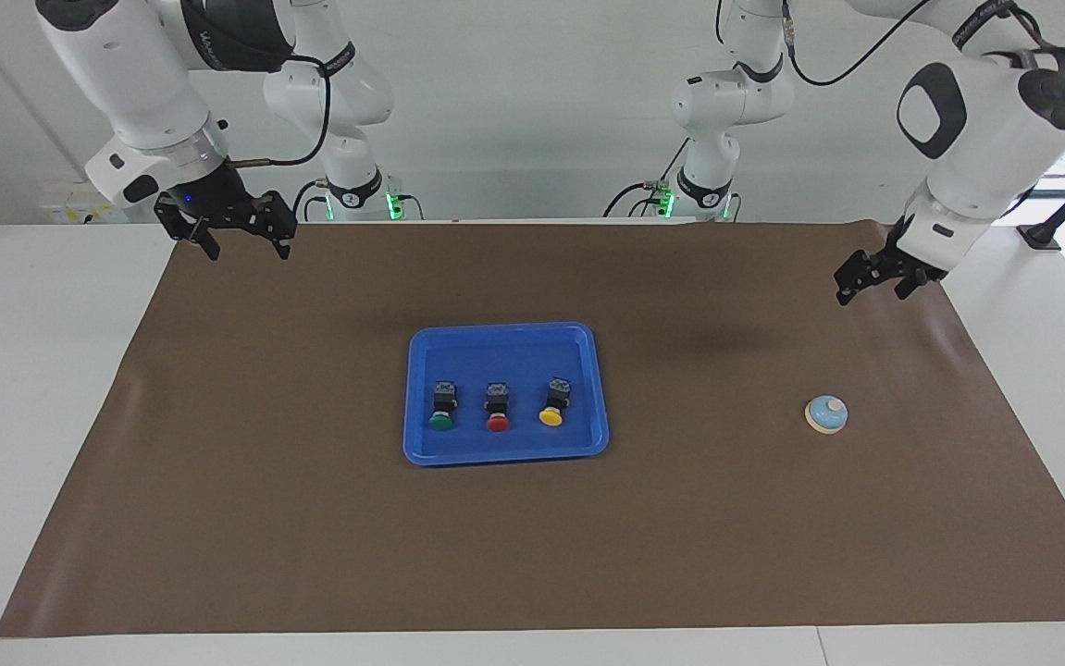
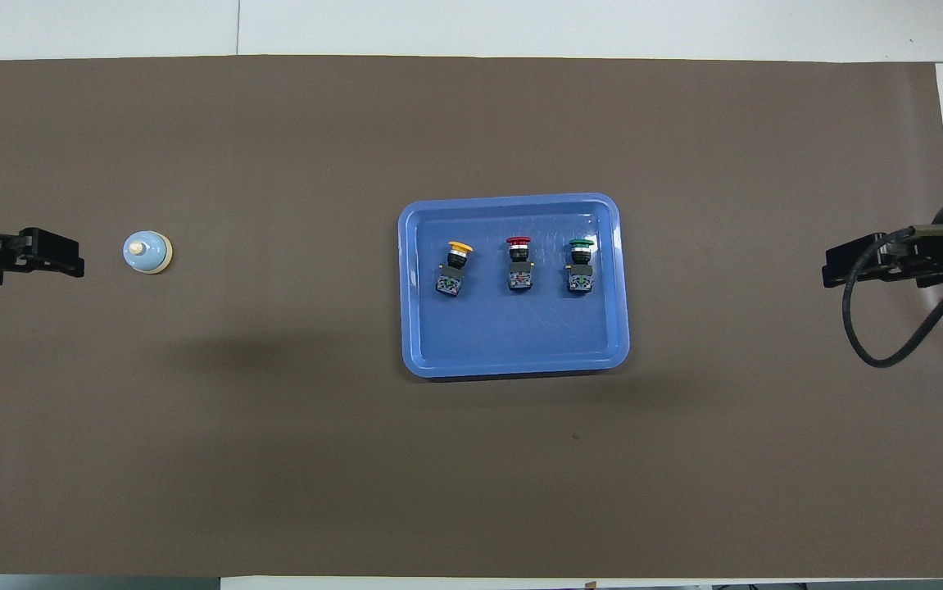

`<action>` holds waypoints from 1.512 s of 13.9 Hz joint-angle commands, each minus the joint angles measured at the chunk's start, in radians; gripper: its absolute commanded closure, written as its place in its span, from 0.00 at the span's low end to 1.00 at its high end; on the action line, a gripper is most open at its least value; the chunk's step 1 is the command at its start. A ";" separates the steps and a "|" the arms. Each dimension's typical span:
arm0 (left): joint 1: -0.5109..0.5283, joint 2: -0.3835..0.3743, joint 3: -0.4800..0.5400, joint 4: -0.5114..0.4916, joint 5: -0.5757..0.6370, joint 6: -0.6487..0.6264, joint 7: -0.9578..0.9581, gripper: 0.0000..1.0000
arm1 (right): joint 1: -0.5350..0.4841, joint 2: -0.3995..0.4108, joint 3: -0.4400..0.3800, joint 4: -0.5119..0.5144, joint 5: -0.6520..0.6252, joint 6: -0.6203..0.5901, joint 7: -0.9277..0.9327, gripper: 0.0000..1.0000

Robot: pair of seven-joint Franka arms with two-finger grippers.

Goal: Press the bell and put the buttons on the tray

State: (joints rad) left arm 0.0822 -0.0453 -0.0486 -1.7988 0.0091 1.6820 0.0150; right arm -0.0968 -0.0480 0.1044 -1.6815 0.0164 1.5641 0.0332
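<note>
A robotics lab is showing here. Two white robot arms (image 1: 153, 102) are standing on bases with glowing green status lights (image 1: 390, 203) at one long edge of a white table (image 1: 32, 370), black cables (image 1: 865, 139) trailing from their joints. A brown mat (image 2: 274, 451) is covering the middle of the tabletop, leaving the sides bare, and a plain white wall (image 1: 532, 111) is closing the space off.

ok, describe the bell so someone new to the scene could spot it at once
Start at the blue tray in the middle of the brown mat, then look toward the left arm's end of the table. Alone on the bare mat sits the bell: a small light-blue dome with a cream rim and knob.
</note>
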 commanded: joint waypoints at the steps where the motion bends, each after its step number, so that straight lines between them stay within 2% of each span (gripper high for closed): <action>1: -0.042 -0.022 0.007 0.010 0.000 -0.079 0.011 0.00 | -0.012 -0.016 0.006 -0.009 -0.004 -0.016 -0.018 0.00; 4: -0.047 -0.013 0.006 0.067 0.006 -0.093 0.035 0.00 | -0.012 -0.016 0.006 -0.009 -0.004 -0.016 -0.018 0.00; 5: -0.048 -0.016 0.006 0.067 0.023 -0.123 0.069 0.00 | -0.012 -0.016 0.006 -0.009 -0.004 -0.015 -0.016 0.00; 7: -0.050 -0.022 0.006 0.047 0.049 -0.102 0.135 0.00 | -0.012 -0.016 0.006 -0.009 -0.004 -0.015 -0.016 0.00; 12: -0.047 -0.013 0.007 0.019 -0.005 -0.030 0.118 0.00 | -0.012 -0.016 0.006 -0.009 -0.004 -0.015 -0.018 0.00; 16: -0.061 0.057 0.006 0.162 -0.023 -0.091 0.033 0.00 | -0.012 -0.016 0.006 -0.009 -0.004 -0.015 -0.016 0.00; 21: -0.070 0.051 0.001 0.170 -0.020 -0.123 0.008 0.00 | -0.012 -0.016 0.006 -0.009 -0.004 -0.016 -0.018 0.00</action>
State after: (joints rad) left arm 0.0238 -0.0048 -0.0532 -1.6609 0.0008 1.5967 0.0517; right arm -0.0968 -0.0480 0.1044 -1.6815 0.0164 1.5641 0.0332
